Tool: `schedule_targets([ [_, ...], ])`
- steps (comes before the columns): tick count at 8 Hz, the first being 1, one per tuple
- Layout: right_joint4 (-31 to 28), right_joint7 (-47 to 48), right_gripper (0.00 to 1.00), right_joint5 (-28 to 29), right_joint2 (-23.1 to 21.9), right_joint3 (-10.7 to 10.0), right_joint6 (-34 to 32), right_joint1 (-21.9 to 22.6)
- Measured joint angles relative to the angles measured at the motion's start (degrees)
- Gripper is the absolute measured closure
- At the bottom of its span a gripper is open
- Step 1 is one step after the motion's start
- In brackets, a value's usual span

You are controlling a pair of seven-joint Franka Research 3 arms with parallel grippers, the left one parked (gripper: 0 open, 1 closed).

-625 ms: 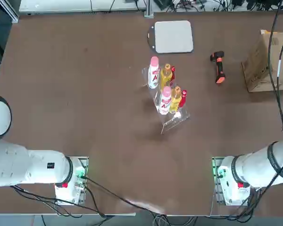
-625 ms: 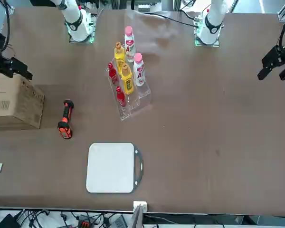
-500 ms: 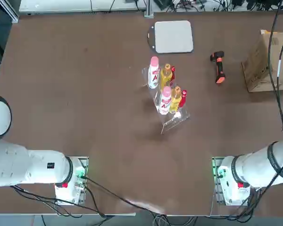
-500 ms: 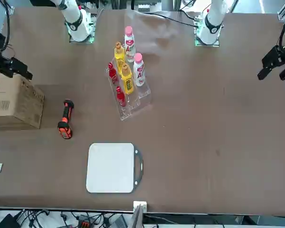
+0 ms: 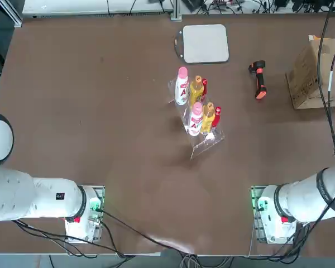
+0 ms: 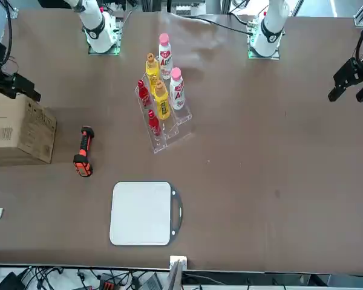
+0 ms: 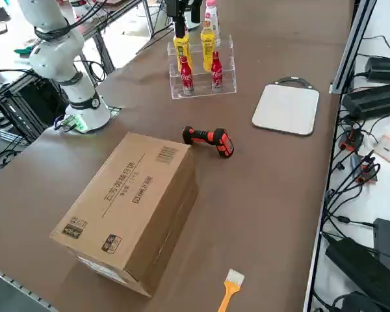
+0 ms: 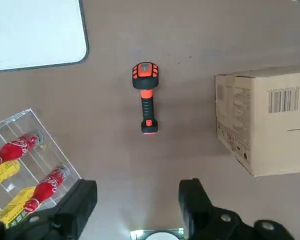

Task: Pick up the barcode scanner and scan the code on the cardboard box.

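Black and set well apart, the jaws of the right gripper (image 8: 136,207) are open with nothing between them; it hangs above the tabletop (image 5: 128,156), on the robot's side of the barcode scanner (image 8: 146,97). That black-and-orange scanner lies on its own, touching neither neighbour.

To the robot's right of it sits the brown corrugated cardboard box (image 7: 127,208), with a printed barcode (image 7: 166,154) on its upper face. Seen from overhead, black cables (image 5: 325,84) cross in front of the box.

On the scanner's other side, a clear divided tray (image 6: 169,134) carries two white bottles with pink caps (image 6: 165,57), two yellow bottles (image 6: 161,101) and two red Coca-Cola bottles (image 7: 186,77). A white board with a grey rim and handle (image 6: 140,213) lies flat toward the far edge. Beside the box, an orange-handled brush (image 7: 231,290) rests near that same side.

Brown and smooth, the tabletop shows soft reflections; past its far edge run more cables and black equipment (image 7: 370,273). Bare surface separates the scanner from both tray and box, and a broad open stretch spreads over the robot's left half.
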Motion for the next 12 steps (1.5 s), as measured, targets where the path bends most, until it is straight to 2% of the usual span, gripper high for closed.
schedule_targets([
  [3,-0.6,0.0,0.00,0.0,0.6,0.0,0.7,-0.5],
  [5,-5.0,0.0,0.00,0.0,1.7,0.0,5.9,-0.4],
  [8,-17.1,-0.2,0.00,0.0,2.2,0.1,20.1,-0.3],
  [11,-33.9,-0.5,0.00,0.0,0.7,0.2,37.3,-0.3],
  [12,-37.5,-0.5,0.00,0.0,0.1,0.2,40.7,-0.2],
])
